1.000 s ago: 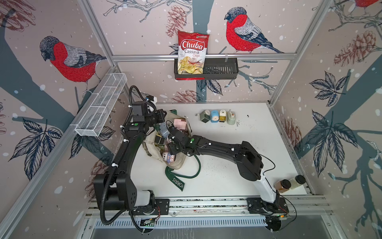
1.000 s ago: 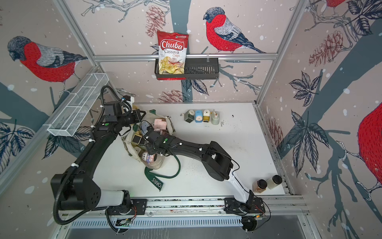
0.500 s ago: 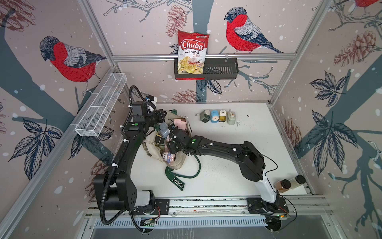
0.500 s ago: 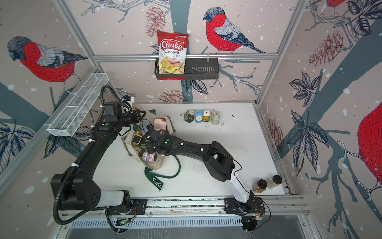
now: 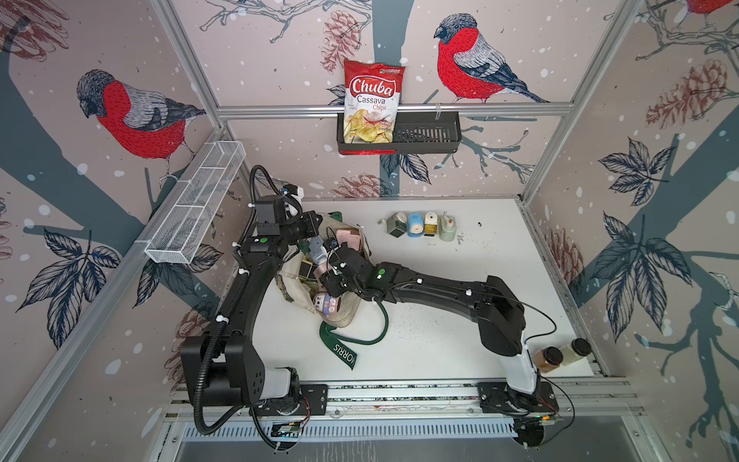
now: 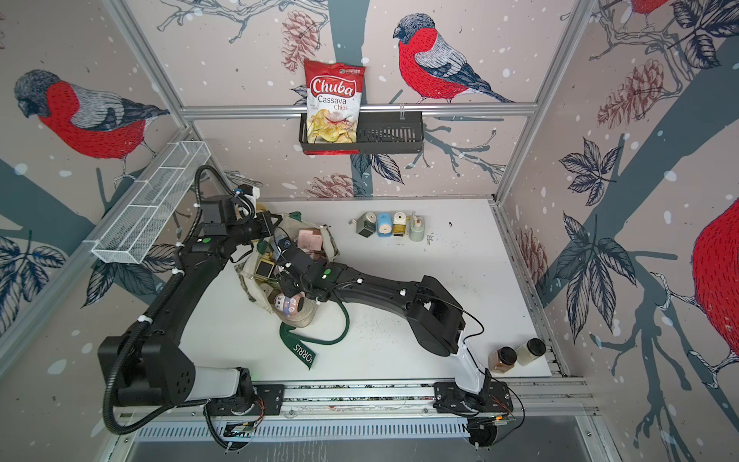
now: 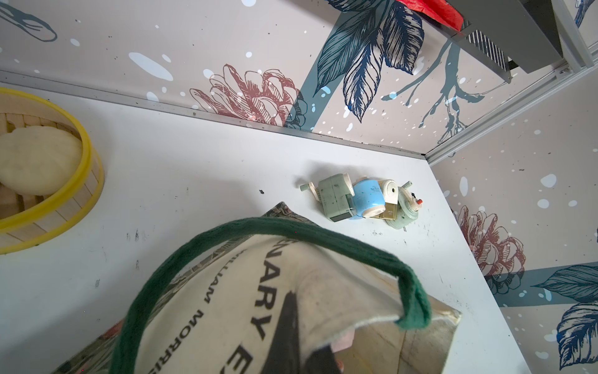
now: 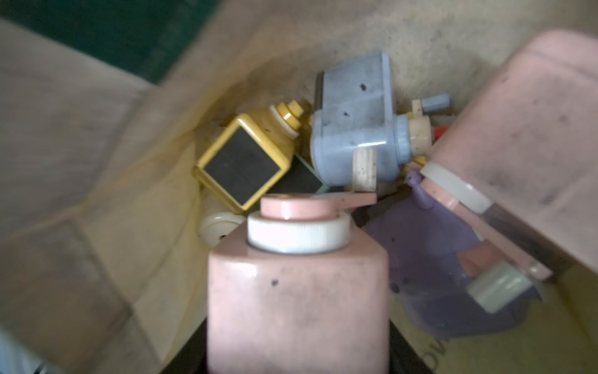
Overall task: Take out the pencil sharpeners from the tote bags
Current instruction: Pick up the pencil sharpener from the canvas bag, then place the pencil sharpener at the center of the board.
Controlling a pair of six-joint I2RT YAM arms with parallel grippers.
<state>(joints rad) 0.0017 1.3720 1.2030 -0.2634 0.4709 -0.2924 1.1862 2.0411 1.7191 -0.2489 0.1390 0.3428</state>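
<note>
Top views: cream canvas tote bag w/ dark green strap handles lies open. L gripper at tote's far rim. R gripper down in tote's mouth. Four pastel plastic crank pencil sharpeners in a row beyond tote, well apart from it.

L wrist: L claw pinched tight on tote's canvas rim.

R wrist: inside tote, boxy pink sharpener sits betw. R claw's dark fingers, set narrow. Firm hold or not, can't tell. Blue-grey sharpener, yellow square sharpener and lilac sharpener lie deeper in.

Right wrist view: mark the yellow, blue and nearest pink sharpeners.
yellow sharpener (image 8: pixel 241 168), right wrist view, dark square face.
blue sharpener (image 8: pixel 352 136), right wrist view, body side.
nearest pink sharpener (image 8: pixel 297 291), right wrist view, body front.
</note>
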